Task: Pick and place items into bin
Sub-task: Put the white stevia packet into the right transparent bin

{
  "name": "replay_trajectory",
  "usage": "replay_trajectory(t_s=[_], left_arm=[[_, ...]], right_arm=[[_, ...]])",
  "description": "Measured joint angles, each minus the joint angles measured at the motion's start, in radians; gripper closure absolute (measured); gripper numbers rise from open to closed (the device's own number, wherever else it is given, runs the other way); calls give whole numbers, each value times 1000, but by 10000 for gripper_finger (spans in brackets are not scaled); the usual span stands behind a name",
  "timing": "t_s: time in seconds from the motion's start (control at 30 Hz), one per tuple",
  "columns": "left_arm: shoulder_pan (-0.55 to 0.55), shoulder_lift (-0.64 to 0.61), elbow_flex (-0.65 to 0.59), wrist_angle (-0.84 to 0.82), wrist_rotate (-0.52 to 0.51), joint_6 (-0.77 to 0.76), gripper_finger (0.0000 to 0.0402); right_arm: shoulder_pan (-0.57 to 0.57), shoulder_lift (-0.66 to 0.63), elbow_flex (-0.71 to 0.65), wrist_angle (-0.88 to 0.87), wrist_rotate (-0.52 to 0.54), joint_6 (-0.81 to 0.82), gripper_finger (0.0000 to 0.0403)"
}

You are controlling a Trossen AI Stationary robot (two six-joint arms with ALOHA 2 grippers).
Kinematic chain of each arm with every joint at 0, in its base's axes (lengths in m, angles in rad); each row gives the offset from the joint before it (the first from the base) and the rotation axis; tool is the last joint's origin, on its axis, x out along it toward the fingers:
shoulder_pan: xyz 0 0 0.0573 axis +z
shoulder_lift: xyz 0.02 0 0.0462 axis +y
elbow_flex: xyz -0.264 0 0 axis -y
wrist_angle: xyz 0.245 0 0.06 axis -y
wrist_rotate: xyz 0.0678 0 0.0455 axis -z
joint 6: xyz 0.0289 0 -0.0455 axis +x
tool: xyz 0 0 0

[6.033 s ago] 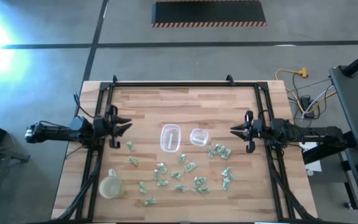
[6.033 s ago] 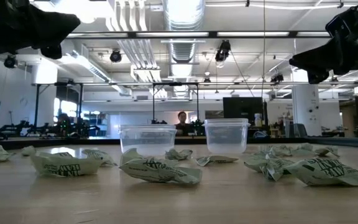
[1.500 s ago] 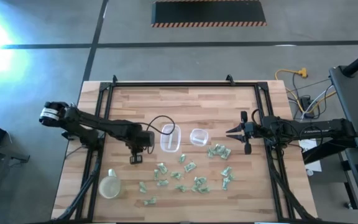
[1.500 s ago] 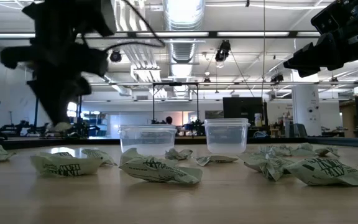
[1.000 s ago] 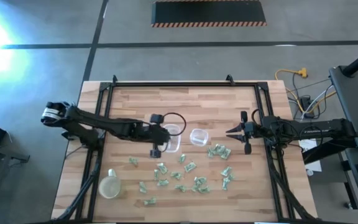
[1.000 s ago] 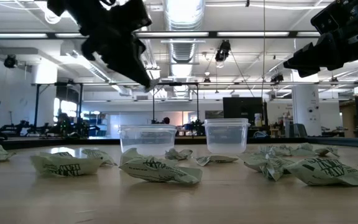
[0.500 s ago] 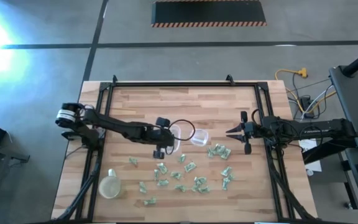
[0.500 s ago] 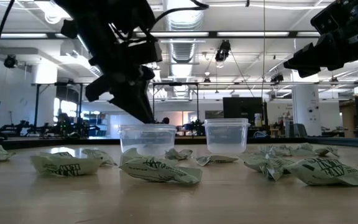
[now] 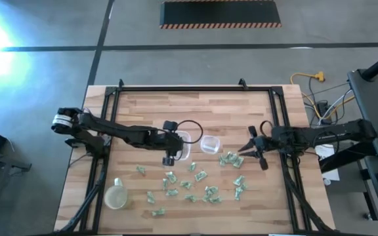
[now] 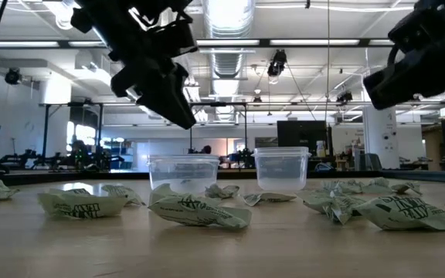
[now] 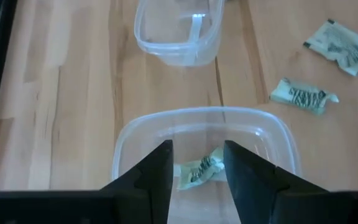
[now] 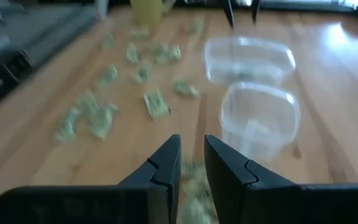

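Note:
Many tiny pale-green and white wrapped pieces (image 9: 190,181) lie scattered on the near half of the wooden table; in the low view they lie in front of the containers (image 10: 199,210). Two clear containers stand mid-table, a larger one (image 9: 182,139) and a smaller one (image 9: 209,144). My left gripper (image 9: 169,156) hovers open over the larger container (image 11: 204,127), with one piece (image 11: 201,169) lying on its floor below the fingers. My right gripper (image 9: 245,149) hangs in the air beside a cluster of pieces (image 9: 231,159), its fingers (image 12: 166,163) a narrow gap apart.
A pale yellow cup (image 9: 117,195) stands near the table's near left corner. A black frame (image 9: 189,88) runs along the far and side edges. The smaller container (image 11: 178,31) holds a white strip. Bare wood lies on the far half.
My left gripper dipped down to the larger container's rim, then rose again above it. My right gripper shifted toward the near edge and the cluster of pieces, turning slightly and coming lower.

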Motion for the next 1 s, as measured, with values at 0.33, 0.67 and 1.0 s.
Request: replay_trajectory(t_s=[0.33,0.67,1.0], left_arm=[[-18,-28,-11,-29,1,-47,276],[-24,-28,-11,-30,1,-47,276],[-24,-28,-12,-39,1,-47,276]], right_arm=[[118,277,35,7,149,97,342],[162,548,148,-31,315,110,341],[163,706,278,-159,318,209,285]])
